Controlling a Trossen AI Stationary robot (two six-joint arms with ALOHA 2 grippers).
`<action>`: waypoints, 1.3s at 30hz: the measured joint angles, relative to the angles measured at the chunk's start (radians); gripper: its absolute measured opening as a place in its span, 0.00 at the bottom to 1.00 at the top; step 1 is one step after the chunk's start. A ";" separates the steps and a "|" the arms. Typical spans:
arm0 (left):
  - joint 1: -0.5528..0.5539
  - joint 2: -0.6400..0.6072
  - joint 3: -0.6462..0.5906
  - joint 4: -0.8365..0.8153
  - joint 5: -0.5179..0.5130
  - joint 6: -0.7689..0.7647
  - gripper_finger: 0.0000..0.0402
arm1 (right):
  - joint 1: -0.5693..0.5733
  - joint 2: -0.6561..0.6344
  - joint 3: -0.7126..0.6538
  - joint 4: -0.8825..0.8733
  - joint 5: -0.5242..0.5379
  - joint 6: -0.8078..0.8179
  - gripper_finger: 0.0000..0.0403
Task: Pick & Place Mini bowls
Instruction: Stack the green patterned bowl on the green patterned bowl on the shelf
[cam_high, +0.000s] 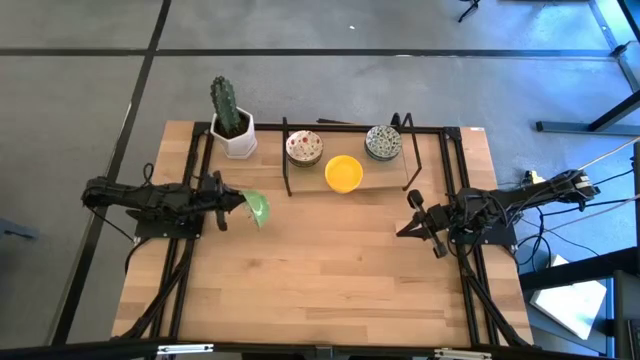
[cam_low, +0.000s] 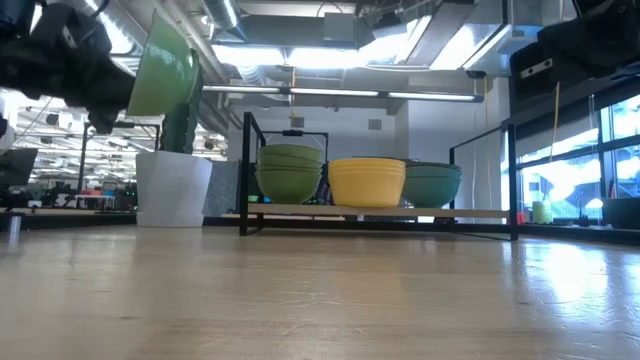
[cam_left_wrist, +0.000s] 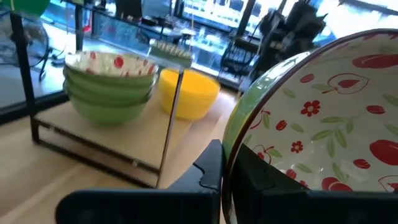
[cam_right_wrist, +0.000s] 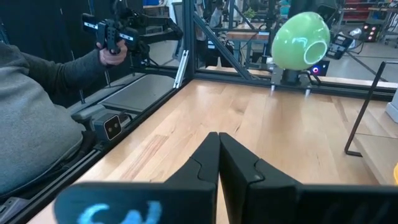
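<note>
I see the wooden table (cam_high: 320, 270) with a black wire rack (cam_high: 345, 185) at its far edge, carrying three stacks of bowls: red-flowered (cam_high: 304, 148), yellow (cam_high: 343, 173) and grey-green patterned (cam_high: 383, 142). A cactus in a white pot (cam_high: 233, 125) stands left of the rack. My left gripper (cam_high: 238, 203), at the left side, has its fingers clamped on the rim of a green bowl (cam_high: 258, 208), lifted off the table and tilted. My right gripper (cam_high: 408, 214) waits at the right, fingers together, holding nothing.

glossy glazed mini bowls (cam_high: 343, 172) above smooth pale wood table (cam_high: 330, 270)
</note>
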 joint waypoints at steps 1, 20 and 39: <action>0.000 0.000 -0.007 -0.001 -0.003 0.001 0.02 | 0.000 0.000 0.000 0.000 0.000 0.000 0.02; 0.012 0.000 -0.015 0.130 -0.002 0.047 0.03 | 0.000 0.000 0.000 0.000 0.000 0.000 0.02; 0.013 0.681 0.792 0.213 -0.003 0.410 0.01 | 0.000 0.000 0.000 0.005 0.000 -0.003 0.02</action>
